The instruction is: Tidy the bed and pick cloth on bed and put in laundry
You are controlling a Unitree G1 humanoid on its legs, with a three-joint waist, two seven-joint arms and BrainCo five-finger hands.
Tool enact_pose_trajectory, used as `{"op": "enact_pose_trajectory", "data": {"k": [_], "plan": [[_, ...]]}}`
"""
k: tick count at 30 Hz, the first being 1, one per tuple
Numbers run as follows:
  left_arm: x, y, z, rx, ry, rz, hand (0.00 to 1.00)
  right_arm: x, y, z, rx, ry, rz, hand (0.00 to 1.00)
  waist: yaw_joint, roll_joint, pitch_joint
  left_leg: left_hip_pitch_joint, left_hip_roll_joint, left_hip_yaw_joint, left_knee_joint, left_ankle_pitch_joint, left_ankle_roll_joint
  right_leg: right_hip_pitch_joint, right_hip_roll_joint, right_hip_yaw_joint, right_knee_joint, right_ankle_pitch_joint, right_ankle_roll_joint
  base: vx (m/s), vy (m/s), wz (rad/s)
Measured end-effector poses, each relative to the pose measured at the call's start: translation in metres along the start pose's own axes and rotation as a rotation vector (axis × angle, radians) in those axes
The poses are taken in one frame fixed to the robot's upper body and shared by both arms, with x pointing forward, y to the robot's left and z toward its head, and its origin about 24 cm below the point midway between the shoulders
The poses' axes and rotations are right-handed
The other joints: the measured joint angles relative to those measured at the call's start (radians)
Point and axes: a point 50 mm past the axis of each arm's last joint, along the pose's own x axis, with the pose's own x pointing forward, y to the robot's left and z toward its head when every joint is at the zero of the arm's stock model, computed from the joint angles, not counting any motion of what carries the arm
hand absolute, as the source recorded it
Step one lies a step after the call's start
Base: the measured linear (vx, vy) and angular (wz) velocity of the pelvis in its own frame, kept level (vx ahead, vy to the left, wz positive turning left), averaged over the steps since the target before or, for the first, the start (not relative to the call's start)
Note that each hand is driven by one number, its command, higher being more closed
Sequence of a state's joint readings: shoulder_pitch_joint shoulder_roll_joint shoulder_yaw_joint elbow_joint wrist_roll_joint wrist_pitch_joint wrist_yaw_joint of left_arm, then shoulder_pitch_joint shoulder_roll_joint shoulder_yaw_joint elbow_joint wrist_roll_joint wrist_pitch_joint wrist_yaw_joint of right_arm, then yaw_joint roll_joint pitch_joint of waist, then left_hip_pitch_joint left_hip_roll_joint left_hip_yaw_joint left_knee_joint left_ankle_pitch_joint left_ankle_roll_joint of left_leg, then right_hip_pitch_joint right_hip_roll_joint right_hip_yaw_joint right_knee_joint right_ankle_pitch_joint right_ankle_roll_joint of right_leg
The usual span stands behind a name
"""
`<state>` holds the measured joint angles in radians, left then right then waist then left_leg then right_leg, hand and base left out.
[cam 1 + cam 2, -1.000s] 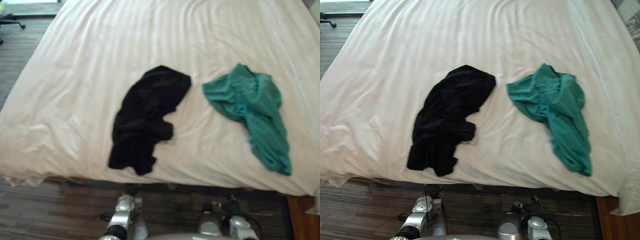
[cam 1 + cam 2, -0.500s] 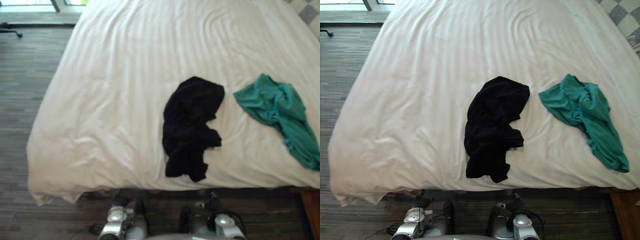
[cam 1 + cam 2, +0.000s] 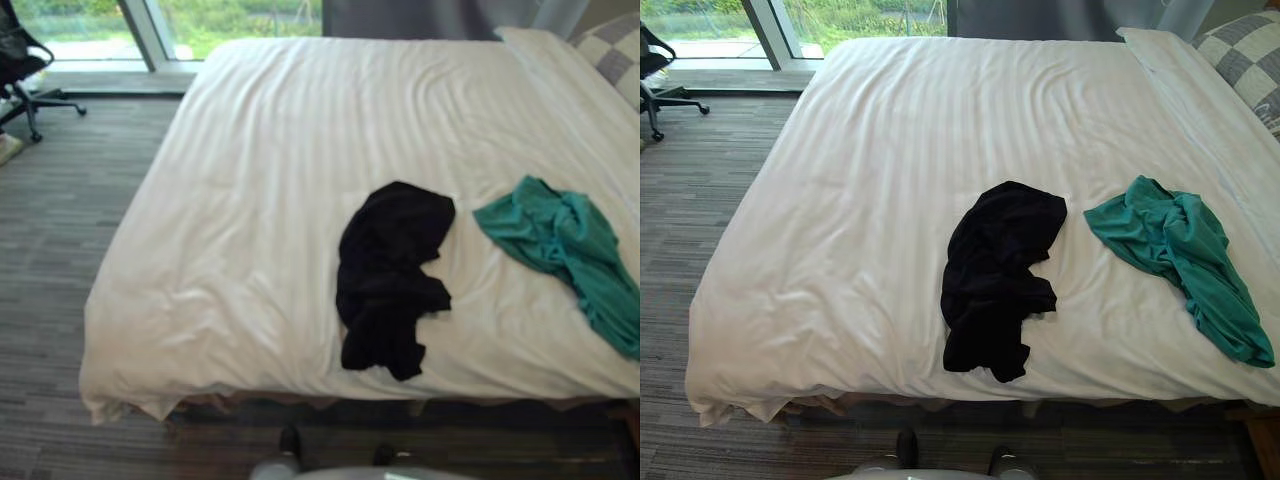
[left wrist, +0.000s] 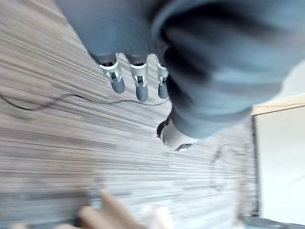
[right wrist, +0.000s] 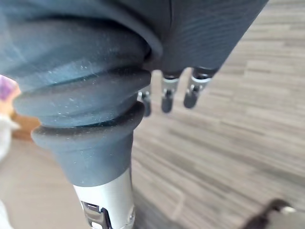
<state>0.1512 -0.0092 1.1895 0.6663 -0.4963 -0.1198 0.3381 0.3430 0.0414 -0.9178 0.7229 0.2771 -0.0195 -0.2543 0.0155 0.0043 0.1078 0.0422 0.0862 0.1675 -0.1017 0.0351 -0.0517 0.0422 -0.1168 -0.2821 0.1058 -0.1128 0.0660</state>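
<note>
Fingers (image 4: 141, 88) of the left hand (image 4: 125, 71) hang straight and relaxed over the striped floor (image 3: 700, 200), grasping nothing. The right hand (image 5: 190, 90) is the same, its fingers (image 5: 167, 99) loose and empty above the boards.

The bed (image 3: 890, 150) lies straight ahead, its near edge running left to right just in front of the robot with a strip of bare floor between. To the left of the bed the floor is open as far as an office chair (image 3: 25, 70) at the far left, by the window (image 3: 860, 15). A checked pillow (image 3: 1245, 60) sits at the far right corner.

The black cloth (image 3: 995, 270) lies crumpled on the cover, right of centre, its near end close to the bed's near edge. The green cloth (image 3: 1175, 250) lies to its right, apart from it.

Compared with half a second ago the camera has lifted, taking in the bed's far edge and the window. Both cloths have kept their places on the cover.
</note>
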Motion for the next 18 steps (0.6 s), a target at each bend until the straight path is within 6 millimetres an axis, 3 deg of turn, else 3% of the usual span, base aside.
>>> {"op": "enact_pose_trajectory", "data": {"k": [1, 3, 4, 6, 7, 9, 12, 13, 14, 15, 16, 18], "plan": [[-0.001, -0.002, 0.016, -0.024, -0.075, -0.016, 0.00, -0.002, -0.006, 0.014, 0.012, -0.070, -0.008, 0.00, -0.002, 0.003, -0.010, 0.003, 0.000, 0.000, 0.000, -0.003, 0.000, 0.007, 0.000, -0.003, -0.006, 0.001, 0.001, 0.08, 0.012, 0.06], [-0.020, -0.022, 0.090, -0.159, -0.421, -0.107, 0.00, -0.018, -0.018, 0.082, -0.005, -0.386, -0.037, 0.00, -0.002, -0.004, -0.050, 0.007, 0.000, 0.001, 0.000, -0.011, -0.005, 0.017, -0.003, -0.014, -0.008, -0.002, 0.005, 0.09, 0.000, 0.07], [-0.028, -0.027, 0.108, -0.184, -0.504, -0.133, 0.00, -0.022, -0.018, 0.099, 0.002, -0.459, -0.045, 0.00, -0.002, -0.004, -0.058, 0.009, 0.000, 0.001, 0.000, -0.012, -0.005, 0.019, -0.003, -0.015, -0.008, -0.002, 0.005, 0.10, -0.001, 0.07], [-0.072, -0.045, 0.182, -0.287, -0.866, -0.257, 0.00, -0.042, -0.017, 0.170, 0.079, -0.739, -0.089, 0.00, 0.000, -0.009, -0.077, 0.011, -0.003, -0.001, 0.000, -0.017, -0.006, 0.025, -0.005, -0.017, -0.015, -0.002, 0.005, 0.08, 0.009, 0.04], [-0.082, -0.048, 0.196, -0.306, -0.941, -0.281, 0.00, -0.045, -0.019, 0.183, 0.101, -0.786, -0.108, 0.00, 0.001, -0.011, -0.079, 0.010, -0.004, -0.002, 0.000, -0.017, -0.006, 0.025, -0.005, -0.017, -0.017, -0.002, 0.005, 0.06, 0.009, 0.07], [-0.121, -0.063, 0.247, -0.365, -1.227, -0.354, 0.00, -0.056, -0.027, 0.234, 0.185, -0.940, -0.192, 0.00, 0.001, -0.010, -0.080, -0.001, -0.010, -0.024, 0.000, -0.015, -0.009, 0.026, -0.002, -0.019, -0.024, -0.002, 0.006, 0.05, -0.001, 0.20], [-0.147, -0.085, 0.277, -0.407, -1.371, -0.406, 0.00, -0.056, -0.013, 0.272, 0.209, -0.999, -0.208, 0.00, 0.000, -0.009, -0.088, -0.007, -0.019, -0.032, 0.000, -0.011, -0.004, 0.026, 0.001, -0.018, -0.033, -0.003, 0.006, 0.04, 0.005, 0.08], [-0.163, -0.110, 0.286, -0.401, -1.418, -0.483, 0.00, -0.061, 0.004, 0.288, 0.206, -1.038, -0.174, 0.00, 0.000, -0.005, -0.093, -0.008, -0.020, -0.039, 0.001, -0.009, -0.003, 0.025, 0.003, -0.019, -0.034, -0.002, 0.006, 0.03, -0.001, 0.04], [-0.167, -0.117, 0.288, -0.393, -1.428, -0.504, 0.00, -0.064, 0.010, 0.292, 0.200, -1.050, -0.158, 0.00, 0.000, -0.002, -0.095, -0.009, -0.021, -0.042, 0.001, -0.009, -0.004, 0.025, 0.003, -0.019, -0.034, -0.002, 0.006, 0.03, -0.004, 0.03], [-0.180, -0.138, 0.287, -0.358, -1.451, -0.576, 0.00, -0.071, 0.026, 0.299, 0.183, -1.087, -0.108, 0.00, -0.001, 0.004, -0.100, -0.009, -0.021, -0.043, 0.002, -0.007, -0.004, 0.025, 0.003, -0.017, -0.034, -0.002, 0.005, 0.04, -0.001, 0.01], [-0.199, -0.165, 0.278, -0.301, -1.473, -0.689, 0.00, -0.081, 0.049, 0.304, 0.168, -1.124, -0.035, 0.00, -0.004, 0.010, -0.103, -0.008, -0.021, -0.043, 0.007, -0.006, -0.003, 0.024, 0.003, -0.013, -0.033, -0.002, 0.005, 0.04, 0.000, 0.00], [-0.214, -0.188, 0.264, -0.239, -1.475, -0.800, 0.00, -0.089, 0.071, 0.308, 0.181, -1.146, 0.038, 0.00, -0.014, 0.017, -0.102, -0.003, -0.021, -0.042, 0.008, -0.004, -0.003, 0.019, 0.004, 0.015, -0.029, -0.002, 0.005, 0.05, 0.012, -0.03]]}}
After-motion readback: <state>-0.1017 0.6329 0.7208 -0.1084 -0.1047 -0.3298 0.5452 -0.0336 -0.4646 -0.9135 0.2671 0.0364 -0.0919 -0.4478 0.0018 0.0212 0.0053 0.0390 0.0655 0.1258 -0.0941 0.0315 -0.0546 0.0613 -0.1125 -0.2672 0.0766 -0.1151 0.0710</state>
